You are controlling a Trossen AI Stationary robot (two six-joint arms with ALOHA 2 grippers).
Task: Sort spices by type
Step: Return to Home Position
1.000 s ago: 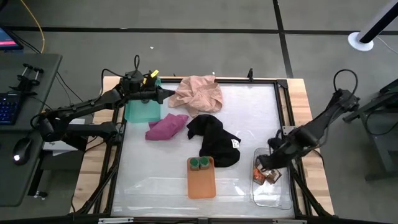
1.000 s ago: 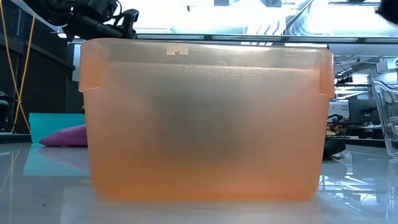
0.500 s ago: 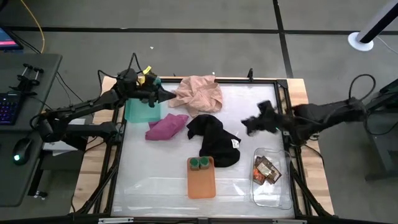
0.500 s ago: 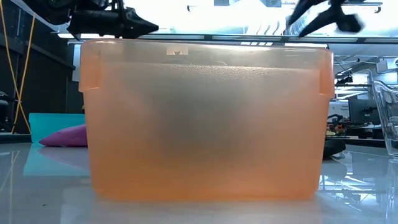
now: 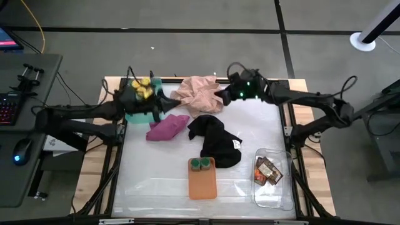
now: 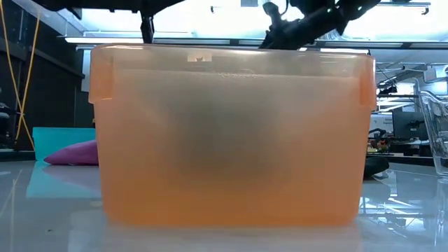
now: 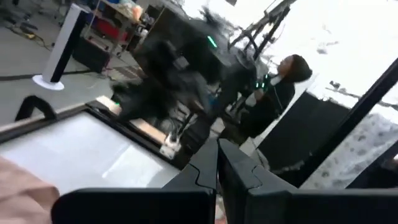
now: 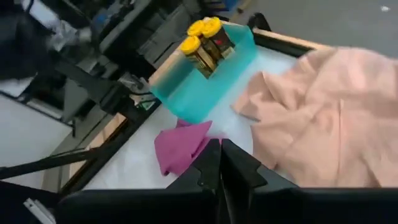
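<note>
Yellow-lidded jars point(image 5: 140, 87) point(image 8: 202, 38) stand in the green tray point(image 5: 142, 111) at the far left. In the orange tray point(image 5: 202, 181), near the front, stand two green-lidded jars point(image 5: 200, 164). Orange-brown packets point(image 5: 267, 170) lie in the clear tray point(image 5: 275, 195) at the near right. My left gripper point(image 5: 166, 102) is shut and empty just right of the green tray. My right gripper point(image 5: 219, 97) is also shut and empty, above the right edge of the pink cloth point(image 5: 200, 92).
A magenta cloth point(image 5: 167, 127) and a black cloth point(image 5: 215, 140) lie mid-table between the trays. The orange tray point(image 6: 231, 133) fills the low view. A person shows in the room beyond the table in the left wrist view. Bare table lies at the near left.
My right gripper has risen from the clear tray at the near right. It has swung toward the far edge and to the left, and now stands over the pink cloth. My left arm has shifted a little toward the near edge, uncovering the yellow-lidded jars.
</note>
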